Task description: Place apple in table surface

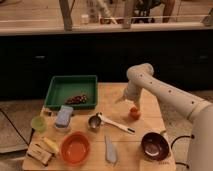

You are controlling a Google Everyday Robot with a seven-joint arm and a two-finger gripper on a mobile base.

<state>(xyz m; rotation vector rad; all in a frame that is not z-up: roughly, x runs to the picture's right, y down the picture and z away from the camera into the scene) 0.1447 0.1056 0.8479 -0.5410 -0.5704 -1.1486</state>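
The apple (pixel 134 113) is a small orange-red fruit resting on the light wooden slatted table surface (pixel 150 125), right of centre. My gripper (pixel 129 102) hangs down from the white arm (pixel 160 92), just above and slightly left of the apple. I cannot tell whether it touches the apple.
A green tray (pixel 71 90) with dark bits stands at the back left. A small metal cup (pixel 94 121) and a long white utensil (pixel 117 123) lie left of the apple. An orange-red bowl (pixel 75 147), a dark bowl (pixel 154 145), a blue sponge (pixel 64 116) and a green cup (pixel 38 123) fill the front.
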